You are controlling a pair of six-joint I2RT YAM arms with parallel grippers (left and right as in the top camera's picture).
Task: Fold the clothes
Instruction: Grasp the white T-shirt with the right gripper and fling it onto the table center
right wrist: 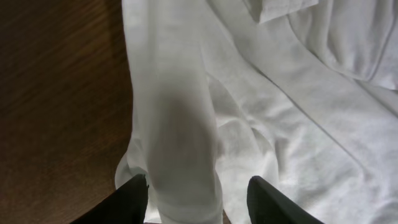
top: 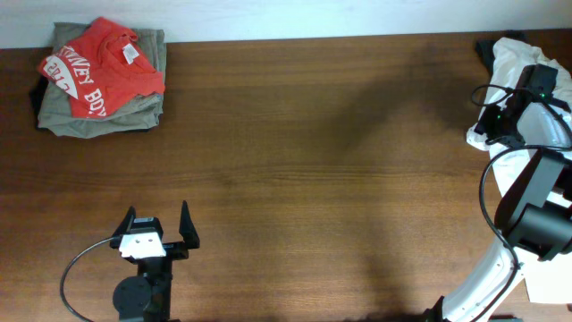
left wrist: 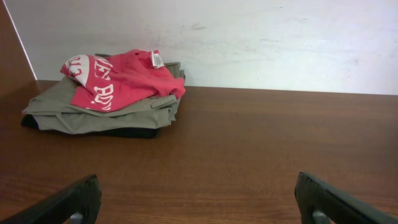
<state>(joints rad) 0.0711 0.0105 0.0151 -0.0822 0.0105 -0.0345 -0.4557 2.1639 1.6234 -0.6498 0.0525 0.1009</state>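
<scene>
A crumpled white T-shirt lies bunched at the far right edge of the table, with a bit of black cloth at its back left. My right gripper hangs over the shirt's left edge. In the right wrist view its fingers stand apart on either side of a raised fold of the white T-shirt, without pinching it. My left gripper is open and empty near the front left of the table, and its fingertips show over bare wood.
A folded stack sits at the back left corner: a red shirt with white lettering on top of olive garments and a dark one. A white wall runs behind the table. Part of the white T-shirt lies at the front right.
</scene>
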